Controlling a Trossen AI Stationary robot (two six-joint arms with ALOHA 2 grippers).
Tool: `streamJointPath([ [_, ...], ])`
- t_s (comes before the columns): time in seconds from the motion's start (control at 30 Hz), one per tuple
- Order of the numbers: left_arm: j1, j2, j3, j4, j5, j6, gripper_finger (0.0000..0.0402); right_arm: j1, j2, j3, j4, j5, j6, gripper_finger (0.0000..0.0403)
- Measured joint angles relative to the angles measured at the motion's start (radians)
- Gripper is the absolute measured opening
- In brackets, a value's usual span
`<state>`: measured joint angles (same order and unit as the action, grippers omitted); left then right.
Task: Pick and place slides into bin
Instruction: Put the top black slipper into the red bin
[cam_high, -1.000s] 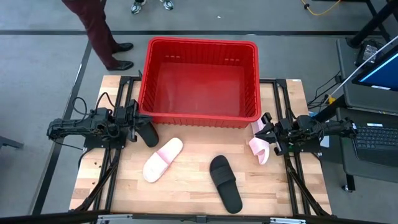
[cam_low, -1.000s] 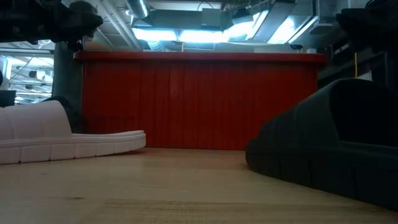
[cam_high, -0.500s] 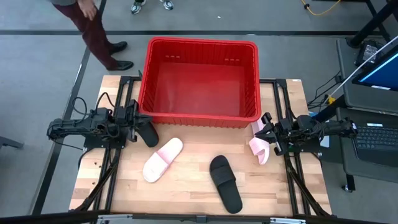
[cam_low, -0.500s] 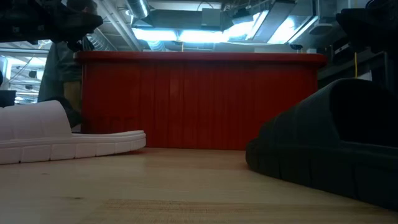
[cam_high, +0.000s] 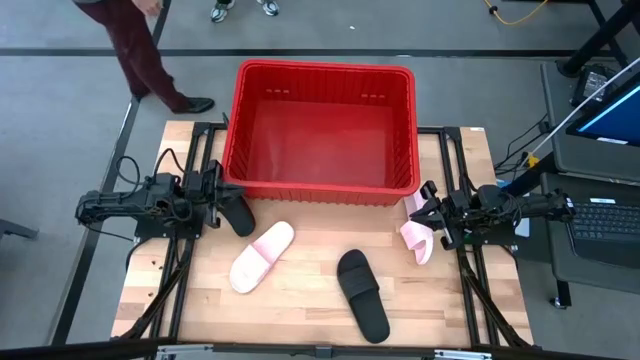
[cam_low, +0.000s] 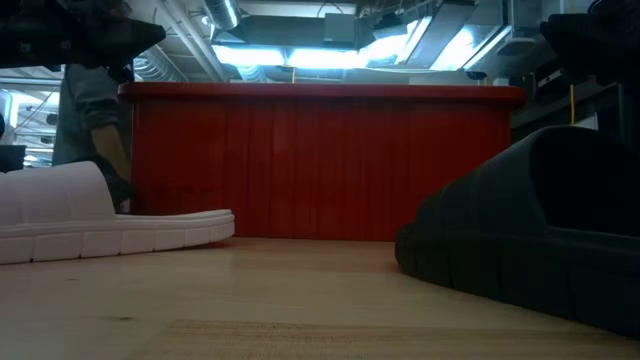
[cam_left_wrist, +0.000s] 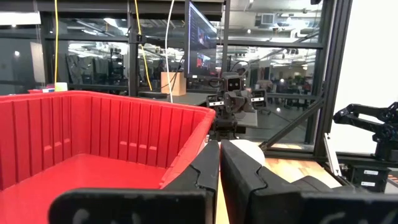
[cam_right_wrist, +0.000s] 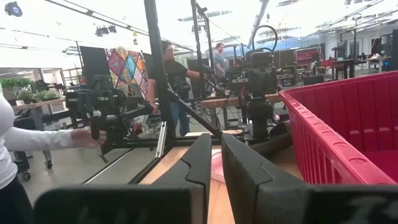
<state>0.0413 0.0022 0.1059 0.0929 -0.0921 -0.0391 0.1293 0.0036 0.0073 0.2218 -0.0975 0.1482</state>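
Note:
The red bin (cam_high: 322, 128) stands at the table's far middle, with nothing in it. One black slide (cam_high: 238, 213) lies by the bin's near left corner, just beside my left gripper (cam_high: 224, 193), which is shut and held level. A pale pink slide (cam_high: 262, 256) and a second black slide (cam_high: 362, 294) lie sole down on the near middle of the table. Another pink slide (cam_high: 417, 238) is tipped on its edge by the bin's near right corner, under my right gripper (cam_high: 421, 206), slightly open. Whether either gripper touches its slide, I cannot tell.
A person (cam_high: 140, 45) walks on the floor beyond the table's far left corner; other people (cam_right_wrist: 168, 74) stand in the room behind. A laptop and cables (cam_high: 600, 150) sit right of the table. Bare wood (cam_high: 300, 310) shows between the slides, along the near edge.
Both arms and all the slides have kept still. The person beyond the far left corner has stepped left along the floor.

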Motion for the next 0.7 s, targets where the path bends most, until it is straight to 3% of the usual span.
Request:
streamJointPath([
  [0.7,0.0,0.0,0.0,0.029,-0.018,0.0,0.0008,0.0,0.0,0.0,-0.01,0.0,-0.003,0.0042],
])
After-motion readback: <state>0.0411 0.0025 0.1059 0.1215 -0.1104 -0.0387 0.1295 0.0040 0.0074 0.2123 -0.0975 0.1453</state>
